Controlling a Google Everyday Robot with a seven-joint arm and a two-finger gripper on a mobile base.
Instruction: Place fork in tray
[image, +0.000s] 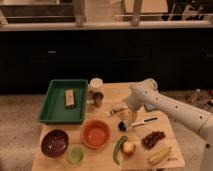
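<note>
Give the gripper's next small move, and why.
Probably lower the gripper to the fork. It hangs over the fork's handle, and the fork lies on the table, outside the tray.

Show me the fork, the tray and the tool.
fork (116, 111): camera view, middle of its metal shaft.
tray (56, 111): camera view, bare green floor.
tool (131, 119): camera view, its lower end, over the fork's handle.
</note>
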